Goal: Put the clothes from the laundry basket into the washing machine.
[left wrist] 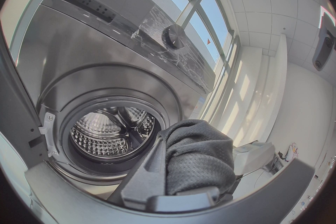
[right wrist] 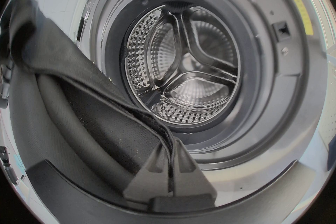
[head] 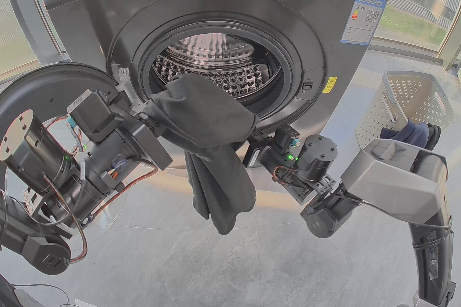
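Dark grey garment [head: 206, 116] hanging before open washing machine [head: 307, 34]; navy cloth [head: 408, 133] in laundry basket [head: 408, 92]

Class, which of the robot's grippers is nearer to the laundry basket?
Right. The right gripper grips the dark garment before the drum, on the laundry basket's side; the left gripper grips it farther off, by the open door.

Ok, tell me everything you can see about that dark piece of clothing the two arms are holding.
The dark grey garment is soft, finely knit-looking fabric with a sewn hem along one edge. It is stretched between the left gripper and the right gripper, both shut on it, the right one pinching the hem. It hangs before the opening of the washing machine, bunched top level with the lower rim, a long fold drooping toward the floor. None of it is in the drum yet.
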Controlling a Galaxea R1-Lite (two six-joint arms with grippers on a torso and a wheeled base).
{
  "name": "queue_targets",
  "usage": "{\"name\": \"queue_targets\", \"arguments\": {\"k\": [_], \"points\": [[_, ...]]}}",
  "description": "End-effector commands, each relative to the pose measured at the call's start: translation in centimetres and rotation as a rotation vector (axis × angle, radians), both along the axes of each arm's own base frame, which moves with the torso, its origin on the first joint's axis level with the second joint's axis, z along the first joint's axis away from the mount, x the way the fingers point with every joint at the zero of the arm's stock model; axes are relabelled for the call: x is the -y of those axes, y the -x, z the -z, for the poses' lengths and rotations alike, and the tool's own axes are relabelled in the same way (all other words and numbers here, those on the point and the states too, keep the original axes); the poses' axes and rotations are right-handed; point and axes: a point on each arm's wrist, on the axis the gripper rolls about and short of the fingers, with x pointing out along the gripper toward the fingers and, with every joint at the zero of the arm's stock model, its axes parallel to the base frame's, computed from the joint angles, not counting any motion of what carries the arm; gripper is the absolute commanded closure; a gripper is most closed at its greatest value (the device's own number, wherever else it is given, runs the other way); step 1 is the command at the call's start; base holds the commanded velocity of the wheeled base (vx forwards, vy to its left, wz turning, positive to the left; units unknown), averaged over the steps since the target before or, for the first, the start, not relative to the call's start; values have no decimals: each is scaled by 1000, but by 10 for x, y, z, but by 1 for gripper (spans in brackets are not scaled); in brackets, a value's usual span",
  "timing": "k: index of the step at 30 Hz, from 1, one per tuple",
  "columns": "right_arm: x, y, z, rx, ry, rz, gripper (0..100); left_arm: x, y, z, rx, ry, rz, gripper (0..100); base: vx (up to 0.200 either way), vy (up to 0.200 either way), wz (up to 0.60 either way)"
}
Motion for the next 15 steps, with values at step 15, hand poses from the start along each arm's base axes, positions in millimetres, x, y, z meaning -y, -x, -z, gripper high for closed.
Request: {"name": "queue_targets", "arguments": {"k": [15], "points": [[100, 123, -137, 110, -130, 39, 100, -28, -22, 57, -203, -117, -139, 100, 0, 0, 0]]}}
